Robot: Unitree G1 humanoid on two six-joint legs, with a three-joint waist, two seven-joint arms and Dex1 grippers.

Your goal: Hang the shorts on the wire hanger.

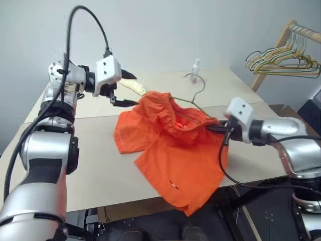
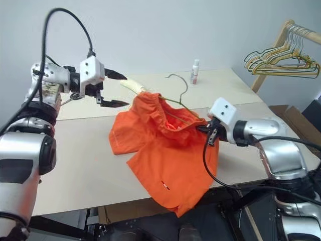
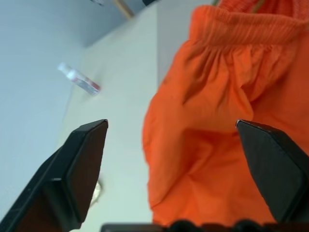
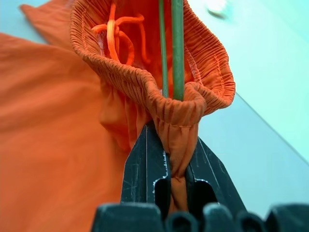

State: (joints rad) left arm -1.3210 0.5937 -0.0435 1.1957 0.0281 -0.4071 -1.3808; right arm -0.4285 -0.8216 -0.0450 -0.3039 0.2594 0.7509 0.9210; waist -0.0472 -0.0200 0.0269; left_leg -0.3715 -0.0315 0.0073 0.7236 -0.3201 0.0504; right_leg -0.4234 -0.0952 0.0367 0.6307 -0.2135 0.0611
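Observation:
The bright orange shorts (image 1: 175, 150) lie bunched on the table, with one leg hanging over the front edge. The wire hanger (image 1: 198, 93) runs through the gathered waistband, and its hook sticks up behind the shorts. My right gripper (image 1: 216, 128) is shut on a fold of the waistband (image 4: 174, 116). The green wire (image 4: 177, 48) passes into that fold just above the fingers. My left gripper (image 1: 133, 90) stands open in the air just left of the waistband's left end, with nothing between its fingers (image 3: 87, 159). The shorts (image 3: 217, 121) lie just beyond its fingertips.
A small clear bottle (image 1: 196, 67) stands at the back of the pale table (image 1: 100, 165). A pale oblong thing (image 1: 135, 86) lies by the left gripper. A wooden rack with several bunched hangers (image 1: 283, 57) stands at the far right.

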